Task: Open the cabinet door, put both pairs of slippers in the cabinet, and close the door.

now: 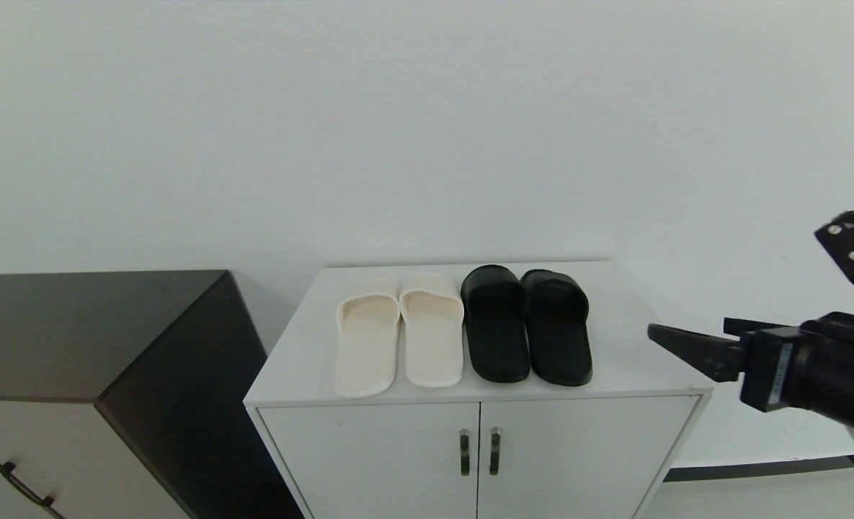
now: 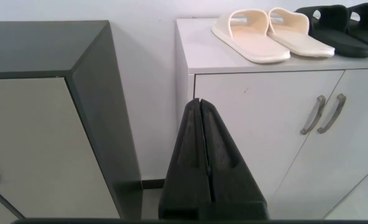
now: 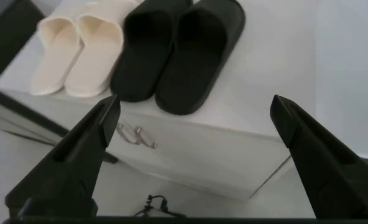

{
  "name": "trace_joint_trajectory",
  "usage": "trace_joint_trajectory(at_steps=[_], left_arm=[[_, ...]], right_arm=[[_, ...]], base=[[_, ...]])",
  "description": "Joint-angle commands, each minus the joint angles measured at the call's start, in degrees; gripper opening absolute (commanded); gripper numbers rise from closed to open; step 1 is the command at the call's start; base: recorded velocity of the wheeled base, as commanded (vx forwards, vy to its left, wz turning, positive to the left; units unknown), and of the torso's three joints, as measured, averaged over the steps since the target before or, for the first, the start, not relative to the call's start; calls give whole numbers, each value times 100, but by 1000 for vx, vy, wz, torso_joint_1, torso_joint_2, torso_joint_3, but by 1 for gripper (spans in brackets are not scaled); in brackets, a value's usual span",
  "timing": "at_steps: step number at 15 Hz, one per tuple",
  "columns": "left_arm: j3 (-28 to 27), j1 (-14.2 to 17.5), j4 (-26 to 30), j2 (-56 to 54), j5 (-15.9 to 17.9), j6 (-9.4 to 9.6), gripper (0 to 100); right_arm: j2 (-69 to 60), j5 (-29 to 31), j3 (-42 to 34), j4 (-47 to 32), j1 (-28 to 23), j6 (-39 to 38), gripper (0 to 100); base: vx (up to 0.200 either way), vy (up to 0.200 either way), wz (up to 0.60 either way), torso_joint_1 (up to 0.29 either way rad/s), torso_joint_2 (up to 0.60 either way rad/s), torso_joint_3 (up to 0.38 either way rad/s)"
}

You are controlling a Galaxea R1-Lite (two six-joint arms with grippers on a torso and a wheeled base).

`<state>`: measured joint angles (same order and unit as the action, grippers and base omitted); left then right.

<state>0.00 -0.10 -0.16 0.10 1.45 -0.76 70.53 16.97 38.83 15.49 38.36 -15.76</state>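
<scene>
The cabinet doors (image 1: 478,461) are found shut in the lower centre of the head view, meeting at a centre seam. Two bar handles (image 1: 479,452) are mounted upright, one on either side of that seam, so their long axis runs up and down. On the white cabinet top (image 1: 635,353) above them, the white slippers (image 1: 398,335) and the black slippers (image 1: 527,324) are laid side by side with the pairs touching, white to the left and black to the right. None has been put inside yet.

The right gripper (image 1: 690,339) is seen at the right edge of the head view, just off the cabinet's right corner and about level with its top. Its fingers are pointed left and spread wide, and nothing is held. The handles therefore lie below it and to its left. In its own wrist view the right gripper (image 3: 194,106) is seen looking down on the black pair.

The left gripper (image 2: 201,109) is seen with its fingers pressed together and nothing between them, facing the cabinet front at door height.

The right arm is judged readier for the opening pull, being already spread. A drop to handle height and a jaw line turned across the upright bar would be needed.

A dark cabinet (image 1: 95,331) is placed at the lower left.
</scene>
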Motion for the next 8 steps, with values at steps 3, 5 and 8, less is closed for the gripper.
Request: trace_joint_trajectory(at_steps=[3, 5, 8], left_arm=[[0, 1, -2, -1, -4, -4, 0], [0, 1, -2, -1, -4, -4, 0], [0, 1, -2, -1, 4, -4, 0]], right_arm=[[1428, 1028, 872, 200, 822, -190, 100], [1964, 1450, 1197, 393, 954, -182, 100], [2861, 2144, 1567, 894, 971, -190, 100]], base=[[0, 0, 0, 0, 0, 0], [0, 0, 0, 0, 0, 0], [0, 0, 0, 0, 0, 0]])
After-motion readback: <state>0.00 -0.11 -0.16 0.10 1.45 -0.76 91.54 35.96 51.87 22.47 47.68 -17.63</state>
